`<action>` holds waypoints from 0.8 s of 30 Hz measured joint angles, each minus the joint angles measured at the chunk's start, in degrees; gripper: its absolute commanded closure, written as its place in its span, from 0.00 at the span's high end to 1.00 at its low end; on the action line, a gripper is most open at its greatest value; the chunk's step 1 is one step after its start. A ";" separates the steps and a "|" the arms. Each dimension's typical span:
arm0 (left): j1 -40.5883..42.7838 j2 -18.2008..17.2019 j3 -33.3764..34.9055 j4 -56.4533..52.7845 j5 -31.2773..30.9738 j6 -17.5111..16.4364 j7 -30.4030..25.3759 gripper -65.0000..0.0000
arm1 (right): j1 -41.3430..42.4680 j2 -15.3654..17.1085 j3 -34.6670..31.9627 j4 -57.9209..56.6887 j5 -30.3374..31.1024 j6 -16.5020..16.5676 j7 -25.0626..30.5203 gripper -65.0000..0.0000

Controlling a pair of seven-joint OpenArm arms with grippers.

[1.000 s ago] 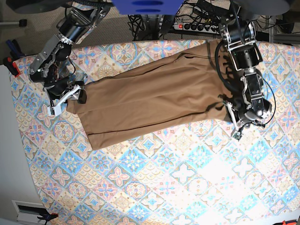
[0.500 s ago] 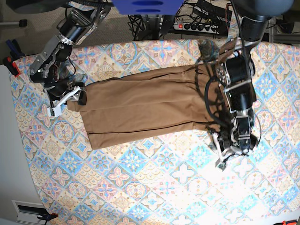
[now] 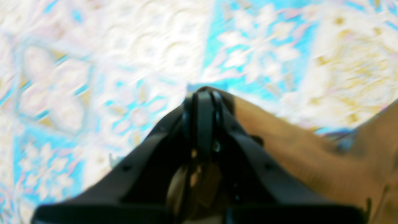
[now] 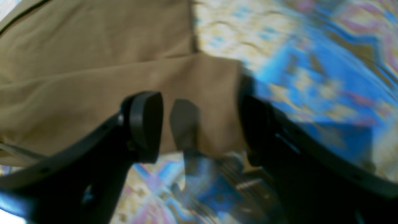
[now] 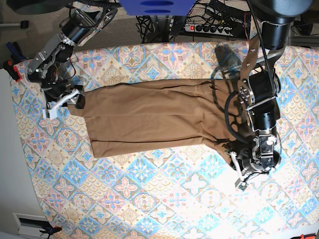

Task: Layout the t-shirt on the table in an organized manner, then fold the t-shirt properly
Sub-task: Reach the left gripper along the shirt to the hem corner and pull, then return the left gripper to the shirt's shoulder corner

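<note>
The tan-brown t-shirt (image 5: 149, 117) lies stretched across the far half of the patterned table (image 5: 164, 199). My left gripper (image 5: 238, 167) is shut on the shirt's right end, near the table's middle right. In the left wrist view its fingers (image 3: 202, 105) are pressed together, with fabric (image 3: 311, 155) trailing off to the right. My right gripper (image 5: 67, 103) stands open at the shirt's left end. In the right wrist view the shirt's corner (image 4: 202, 93) lies flat between the spread fingers (image 4: 146, 124).
A power strip and cables (image 5: 209, 27) lie on the floor beyond the table's far edge. A blue mount (image 5: 154, 6) hangs at the top. Clamps (image 5: 12, 67) sit at the table's left edge, with white floor (image 5: 10, 164) past it.
My left gripper has dragged the shirt's right end toward the near side, and the fabric there has bunched and narrowed. The right gripper has shifted slightly left, still over the left end.
</note>
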 measured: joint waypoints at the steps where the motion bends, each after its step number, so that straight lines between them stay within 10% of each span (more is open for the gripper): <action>1: 0.00 -0.55 0.00 -0.07 0.04 -0.04 0.07 0.00 | -0.17 0.13 0.07 0.00 -0.22 0.02 -0.02 0.60; 14: -0.48 -3.65 -2.60 -6.51 -0.81 0.17 0.09 0.00 | -0.15 -0.11 0.17 4.24 -0.15 0.02 -0.17 0.60; 20: -1.70 -2.99 -2.84 -6.93 0.33 0.26 0.85 0.36 | -0.09 -0.13 0.17 7.21 0.11 0.04 -0.20 0.60; 24: -5.09 -1.81 -2.95 -6.93 -0.90 -0.24 0.15 0.26 | -0.09 -0.13 0.17 7.52 0.07 0.04 -0.20 0.60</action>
